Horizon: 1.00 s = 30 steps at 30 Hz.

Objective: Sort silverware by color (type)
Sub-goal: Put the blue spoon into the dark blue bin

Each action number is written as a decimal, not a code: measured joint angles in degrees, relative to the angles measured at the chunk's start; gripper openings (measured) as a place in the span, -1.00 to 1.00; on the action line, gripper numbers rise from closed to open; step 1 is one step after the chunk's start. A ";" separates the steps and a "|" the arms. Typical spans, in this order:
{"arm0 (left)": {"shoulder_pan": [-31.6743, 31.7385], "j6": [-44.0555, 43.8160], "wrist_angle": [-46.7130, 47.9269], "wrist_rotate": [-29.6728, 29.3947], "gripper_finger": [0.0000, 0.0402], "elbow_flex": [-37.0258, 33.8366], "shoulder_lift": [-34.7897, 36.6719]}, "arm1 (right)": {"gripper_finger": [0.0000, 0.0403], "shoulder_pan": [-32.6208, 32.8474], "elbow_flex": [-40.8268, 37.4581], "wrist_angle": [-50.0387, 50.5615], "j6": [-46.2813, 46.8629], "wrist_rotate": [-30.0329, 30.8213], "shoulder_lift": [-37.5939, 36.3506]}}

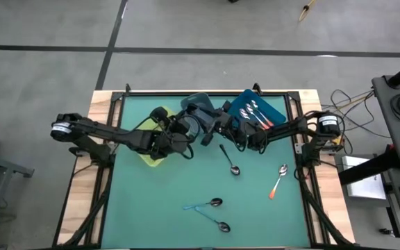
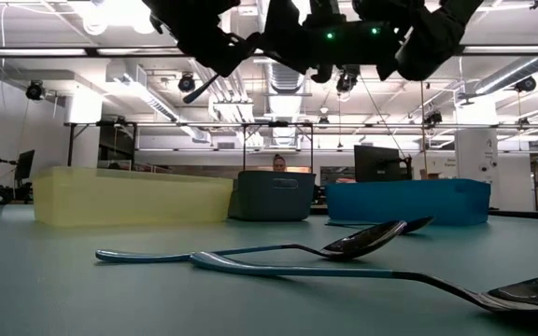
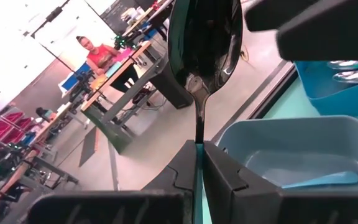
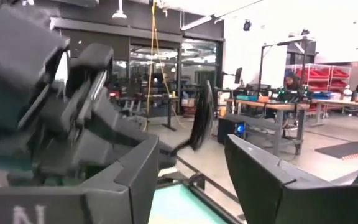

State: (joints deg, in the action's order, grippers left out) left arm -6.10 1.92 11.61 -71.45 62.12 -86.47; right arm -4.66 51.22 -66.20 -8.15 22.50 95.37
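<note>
Between left claw [image 3: 199, 163] fingers, spoon [image 3: 202, 43]

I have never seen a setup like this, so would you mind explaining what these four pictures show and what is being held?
Two dark robot arms work over a green table. One camera looks down from above, one sits at table height, and one rides on each wrist. The left gripper is shut on a light blue-handled spoon, held up in the air. The right gripper hangs open just beside it. At the back stand a yellow bin, a grey-blue bin and a blue bin with spoons in it. Four more spoons lie loose on the table.
</note>
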 joint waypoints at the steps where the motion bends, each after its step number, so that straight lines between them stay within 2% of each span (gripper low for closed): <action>1: 0.17 -0.37 -0.40 0.24 -1.00 -0.01 -0.19 | -0.11 -0.05 0.48 -0.03 -0.03 -0.02 0.00; 6: 0.53 -0.97 -2.56 3.34 -1.00 -0.01 -1.40 | -0.08 -0.73 3.54 3.89 -0.37 -0.43 0.00; 13: 0.51 -0.95 -4.13 3.62 -1.00 -0.01 -2.13 | -0.12 -1.72 5.95 8.42 -0.01 -0.39 0.00; 17: 0.51 -0.94 -4.40 3.84 -1.00 -0.01 -2.11 | -0.37 -1.75 5.95 8.41 0.36 -0.39 0.00; 22: 0.53 -0.95 -4.98 6.57 -1.00 -0.01 -2.11 | -0.87 -1.81 5.93 9.02 -0.10 -0.22 0.00; 30: 0.52 -0.31 -4.88 6.72 -0.92 -0.01 -1.88 | -0.92 -1.89 5.93 9.86 -0.30 -0.43 -0.24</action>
State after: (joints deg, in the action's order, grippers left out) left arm -5.57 1.62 6.73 -64.73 62.11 -88.35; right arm -6.55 57.14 -56.35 -8.45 22.07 95.14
